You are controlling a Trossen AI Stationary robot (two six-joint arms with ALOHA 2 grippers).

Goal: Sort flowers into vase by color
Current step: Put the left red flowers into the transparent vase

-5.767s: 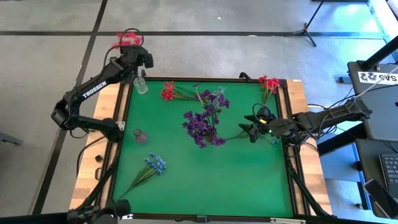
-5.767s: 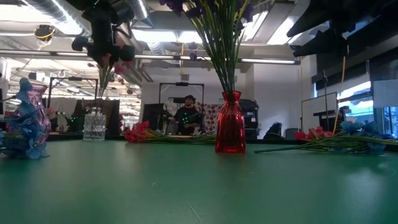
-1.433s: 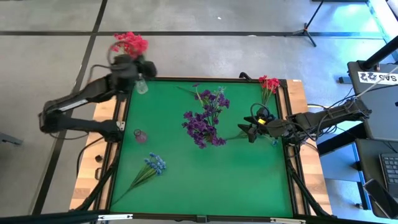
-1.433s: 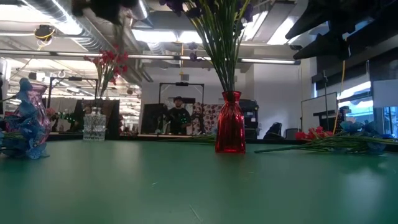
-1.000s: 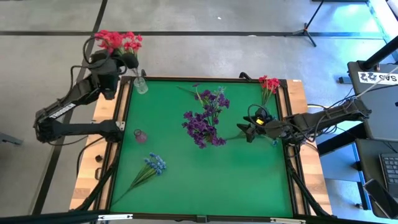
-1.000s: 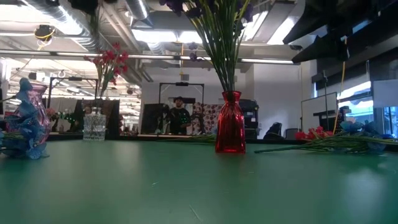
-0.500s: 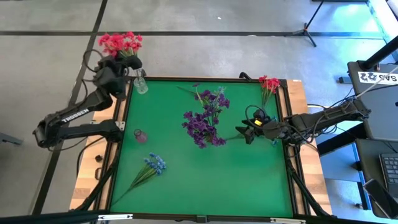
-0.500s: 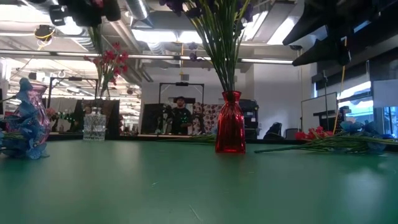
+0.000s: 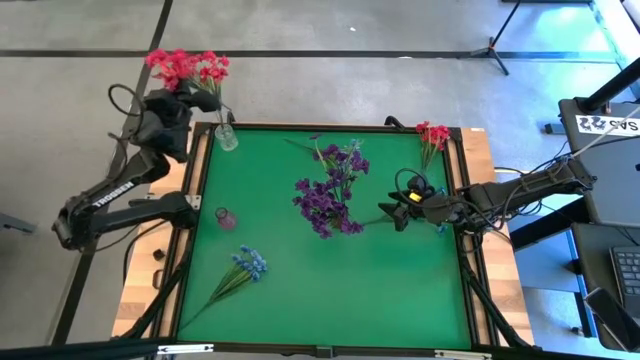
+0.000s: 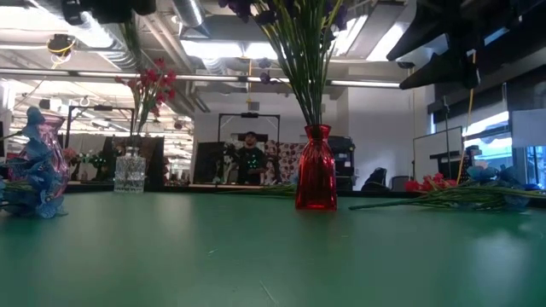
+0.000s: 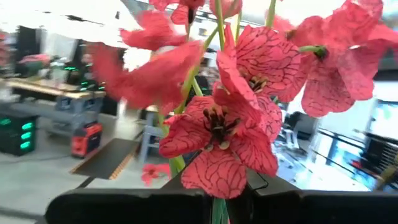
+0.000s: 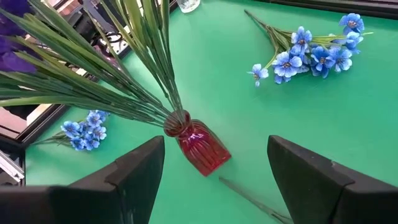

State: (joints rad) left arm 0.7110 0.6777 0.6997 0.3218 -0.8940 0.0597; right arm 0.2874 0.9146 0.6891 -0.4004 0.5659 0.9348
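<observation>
At the upper left of the high view, the left gripper [image 9: 200,97] is clamped on the red flowers [image 9: 186,67], above the clear vase [image 9: 227,137]. At right, the right gripper [image 9: 390,213] waits with fingers apart near the purple flowers [image 9: 328,200] in the red vase [image 12: 200,146].

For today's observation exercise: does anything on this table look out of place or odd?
Yes: the dark purple flowers stand in the red ribbed glass vase, a colour mismatch. Loose blue sprigs lie flat on the green mat.
</observation>
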